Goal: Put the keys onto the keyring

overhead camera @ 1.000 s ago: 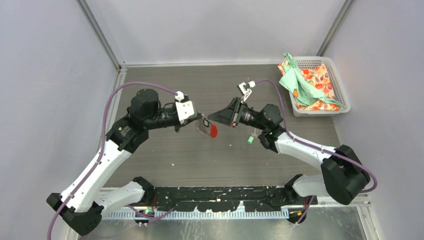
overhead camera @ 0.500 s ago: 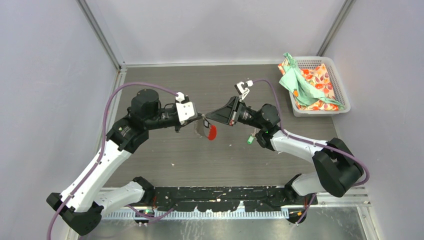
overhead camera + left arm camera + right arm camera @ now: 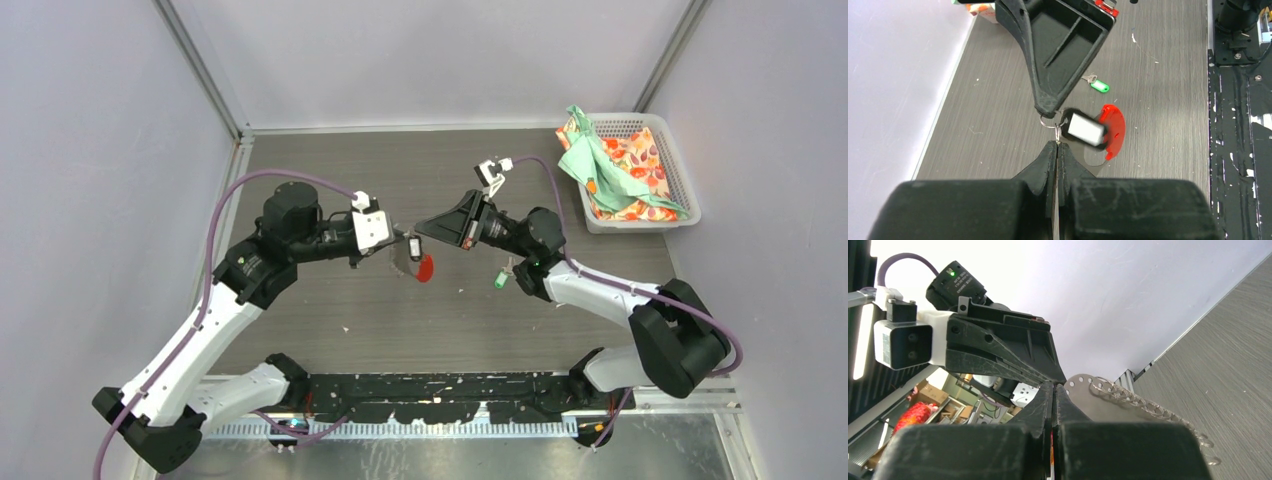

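My left gripper [image 3: 393, 240] is shut on the keyring, pinching its thin grey metal edge [image 3: 1056, 145] above the table. The keyring's red tab [image 3: 1114, 127] hangs to the right, also seen from above [image 3: 426, 268]. In the right wrist view its grey chain and plate [image 3: 1120, 400] show. My right gripper [image 3: 420, 231] is shut, tip to tip with the left. It pinches the small ring of the black-tagged key [image 3: 1083, 129], which hangs blurred beside the red tab. The green-tagged key [image 3: 1099, 86] lies on the table, under the right arm [image 3: 500, 281].
A white basket [image 3: 683, 195] holding a green and floral cloth [image 3: 600, 165] stands at the back right. White walls enclose the left, back and right sides. The black base rail [image 3: 440, 390] runs along the near edge.
The two gripper tips have drawn slightly closer together. The red tab has shifted a little down and left. The black tag now hangs between the tips, blurred by motion.
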`<state>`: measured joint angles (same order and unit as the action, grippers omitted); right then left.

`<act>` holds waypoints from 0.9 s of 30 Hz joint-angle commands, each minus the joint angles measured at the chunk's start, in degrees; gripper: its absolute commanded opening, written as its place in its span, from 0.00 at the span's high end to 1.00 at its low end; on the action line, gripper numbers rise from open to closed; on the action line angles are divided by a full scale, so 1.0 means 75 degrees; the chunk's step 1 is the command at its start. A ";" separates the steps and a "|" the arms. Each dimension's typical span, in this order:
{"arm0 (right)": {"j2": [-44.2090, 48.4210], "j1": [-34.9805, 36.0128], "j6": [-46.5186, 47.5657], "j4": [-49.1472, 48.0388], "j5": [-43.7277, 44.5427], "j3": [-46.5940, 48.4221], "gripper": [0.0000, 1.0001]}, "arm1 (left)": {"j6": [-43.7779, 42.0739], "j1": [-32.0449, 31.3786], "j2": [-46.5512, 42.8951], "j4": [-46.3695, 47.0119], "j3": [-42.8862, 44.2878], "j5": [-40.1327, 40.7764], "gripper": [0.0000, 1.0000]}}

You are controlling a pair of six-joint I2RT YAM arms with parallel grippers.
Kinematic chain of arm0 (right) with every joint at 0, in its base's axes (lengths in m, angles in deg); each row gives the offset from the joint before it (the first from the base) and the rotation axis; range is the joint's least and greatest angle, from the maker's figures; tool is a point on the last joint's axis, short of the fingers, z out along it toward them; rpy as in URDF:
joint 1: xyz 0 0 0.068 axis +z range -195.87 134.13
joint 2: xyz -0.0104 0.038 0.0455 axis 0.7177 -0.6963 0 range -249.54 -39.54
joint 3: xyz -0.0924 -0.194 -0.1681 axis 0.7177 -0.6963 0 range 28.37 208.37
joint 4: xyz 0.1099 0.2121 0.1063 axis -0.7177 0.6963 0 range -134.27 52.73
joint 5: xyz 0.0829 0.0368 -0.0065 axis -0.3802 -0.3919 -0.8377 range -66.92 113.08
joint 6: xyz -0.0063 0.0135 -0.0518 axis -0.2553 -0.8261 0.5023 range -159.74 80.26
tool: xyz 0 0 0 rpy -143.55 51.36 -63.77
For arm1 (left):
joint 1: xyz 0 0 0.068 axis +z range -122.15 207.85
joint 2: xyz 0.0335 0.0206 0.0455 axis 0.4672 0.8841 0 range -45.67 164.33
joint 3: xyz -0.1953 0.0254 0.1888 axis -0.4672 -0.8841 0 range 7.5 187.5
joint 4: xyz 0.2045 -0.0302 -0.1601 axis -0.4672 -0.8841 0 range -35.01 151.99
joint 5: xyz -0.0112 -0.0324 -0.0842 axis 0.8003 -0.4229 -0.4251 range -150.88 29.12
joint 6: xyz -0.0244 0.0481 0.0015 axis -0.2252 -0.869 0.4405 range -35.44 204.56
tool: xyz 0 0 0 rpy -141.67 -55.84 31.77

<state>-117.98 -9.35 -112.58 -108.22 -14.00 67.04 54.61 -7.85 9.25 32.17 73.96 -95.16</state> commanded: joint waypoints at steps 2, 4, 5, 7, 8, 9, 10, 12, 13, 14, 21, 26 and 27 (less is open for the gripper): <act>0.0157 -0.0039 -0.0132 -0.0705 0.0134 0.0198 0.99 | -0.0304 -0.0102 -0.0244 0.0272 -0.0070 -0.0422 1.00; 0.0075 -0.0038 -0.0195 -0.0781 0.0020 0.0268 0.99 | -0.0307 -0.0119 -0.0222 0.0270 -0.0040 -0.0405 1.00; 0.0030 -0.0038 -0.0216 -0.0801 -0.0022 0.0282 0.99 | -0.0297 -0.0121 -0.0205 0.0255 -0.0028 -0.0403 1.00; -0.0045 -0.0039 -0.0270 -0.0865 -0.0059 0.0296 0.99 | -0.0284 -0.0130 -0.0197 0.0258 -0.0025 -0.0413 1.00; -0.0078 -0.0030 -0.0307 -0.0916 -0.0072 0.0305 0.99 | -0.0283 -0.0140 -0.0196 0.0260 -0.0025 -0.0410 1.00; -0.0098 -0.0034 -0.0337 -0.0966 -0.0091 0.0319 0.99 | -0.0283 -0.0150 -0.0197 0.0261 -0.0029 -0.0385 0.99; -0.0111 -0.0035 -0.0351 -0.0977 -0.0109 0.0327 0.99 | -0.0283 -0.0156 -0.0194 0.0270 -0.0036 -0.0355 1.00; -0.0104 -0.0039 -0.0327 -0.0935 -0.0193 0.0360 0.99 | -0.0286 -0.0171 -0.0207 0.0260 -0.0034 -0.0320 1.00; -0.0092 -0.0036 -0.0298 -0.0881 -0.0241 0.0374 0.99 | -0.0284 -0.0168 -0.0209 0.0264 -0.0027 -0.0316 1.00; -0.0065 -0.0035 -0.0214 -0.0711 -0.0304 0.0386 0.99 | -0.0278 -0.0167 -0.0212 0.0269 -0.0018 -0.0304 1.00; 0.0968 -0.0021 0.1573 0.1827 -0.0484 0.0376 0.99 | -0.0053 -0.0180 -0.0174 0.0292 0.0034 -0.0053 1.00; 0.1248 -0.0027 0.1951 0.2558 -0.0374 0.0477 0.99 | 0.0018 -0.0181 -0.0150 0.0312 0.0046 -0.0082 1.00; 0.1238 -0.0025 0.1893 0.2432 -0.0348 0.0474 0.99 | 0.0021 -0.0180 -0.0150 0.0319 0.0046 -0.0076 1.00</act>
<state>-110.06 -9.40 -101.65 -92.37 -16.69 68.22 54.09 -8.94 8.70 32.12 73.26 -95.66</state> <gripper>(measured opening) 0.019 0.010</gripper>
